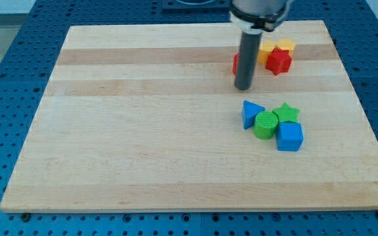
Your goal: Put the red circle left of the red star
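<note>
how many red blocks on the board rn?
2. The red star sits near the view's top right, touching the yellow blocks. The red circle is left of it, mostly hidden behind my rod, just above my tip. More could be hidden there.

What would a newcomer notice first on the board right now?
The dark rod, with my tip just in front of a mostly hidden red block near the view's top. Right of it cluster the red star and yellow blocks; below lies a blue-and-green group.
</note>
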`<state>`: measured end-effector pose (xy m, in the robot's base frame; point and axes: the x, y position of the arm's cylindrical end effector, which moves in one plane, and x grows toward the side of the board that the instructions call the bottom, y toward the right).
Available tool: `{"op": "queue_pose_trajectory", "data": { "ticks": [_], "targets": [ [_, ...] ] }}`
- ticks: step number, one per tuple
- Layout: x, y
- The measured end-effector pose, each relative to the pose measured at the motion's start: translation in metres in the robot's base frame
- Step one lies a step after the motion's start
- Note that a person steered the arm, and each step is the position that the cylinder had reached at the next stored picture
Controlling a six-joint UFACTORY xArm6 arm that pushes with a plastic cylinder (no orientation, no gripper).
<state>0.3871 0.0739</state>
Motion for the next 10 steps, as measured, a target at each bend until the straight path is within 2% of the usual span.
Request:
{"op": "queue_pose_trajectory", "data": {
  "ticks": [2, 3, 6, 10],
  "targets": [
    [-0.012, -0.050],
    [-0.036, -0.027],
    [-0.060, 0.005],
    [-0.057, 0.020]
  ]
}}
